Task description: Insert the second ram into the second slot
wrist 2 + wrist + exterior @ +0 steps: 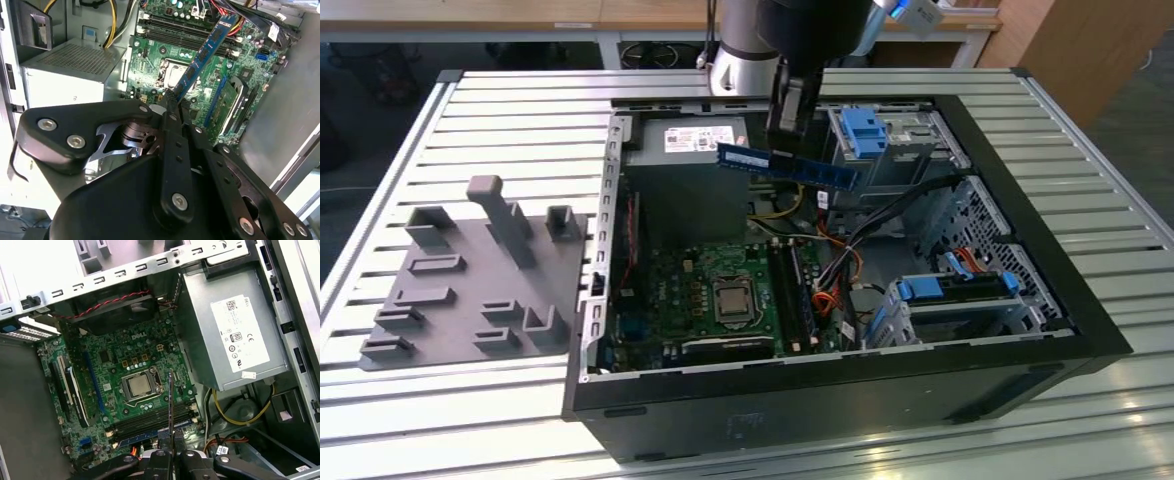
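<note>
Black jointed fingers (176,131) in the second wrist view clamp the middle of the second ram (202,55), a thin flat blue circuit-board stick. In the first wrist view it hangs edge-on above the long dark memory slots (150,416). In the exterior view it tilts over the open black computer case (827,400). This looks like the carrying step, and seating the ram calls for squaring its edge to the slot.

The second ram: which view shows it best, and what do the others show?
The exterior view: the second ram shows its long flat side, held by the gripper above the case. The second wrist view shows it foreshortened; the first wrist view, edge-on.
</note>
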Motion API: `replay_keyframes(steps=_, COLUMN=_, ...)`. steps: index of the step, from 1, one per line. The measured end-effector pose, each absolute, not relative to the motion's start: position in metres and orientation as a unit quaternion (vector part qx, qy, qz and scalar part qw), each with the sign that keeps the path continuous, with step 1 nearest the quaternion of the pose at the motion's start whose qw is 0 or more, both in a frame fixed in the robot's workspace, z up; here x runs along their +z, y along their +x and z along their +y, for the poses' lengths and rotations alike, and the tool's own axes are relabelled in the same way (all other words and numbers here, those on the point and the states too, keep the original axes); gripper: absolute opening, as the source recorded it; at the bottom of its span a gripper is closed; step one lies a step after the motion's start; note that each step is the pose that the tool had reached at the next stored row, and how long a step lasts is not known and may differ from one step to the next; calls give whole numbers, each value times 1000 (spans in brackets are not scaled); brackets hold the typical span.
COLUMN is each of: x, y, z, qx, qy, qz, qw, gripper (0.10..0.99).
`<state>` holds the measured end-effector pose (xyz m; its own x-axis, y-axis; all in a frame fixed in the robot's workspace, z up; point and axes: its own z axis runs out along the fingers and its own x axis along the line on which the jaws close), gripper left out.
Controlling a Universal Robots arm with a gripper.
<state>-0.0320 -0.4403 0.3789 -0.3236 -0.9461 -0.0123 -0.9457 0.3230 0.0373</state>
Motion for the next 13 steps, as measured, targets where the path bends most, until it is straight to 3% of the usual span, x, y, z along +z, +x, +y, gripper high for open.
replay_keyframes(steps=13, x=379, y=-32, z=-440, qx=-19, qy=549, qz=-836, qw=5, gripper=137)
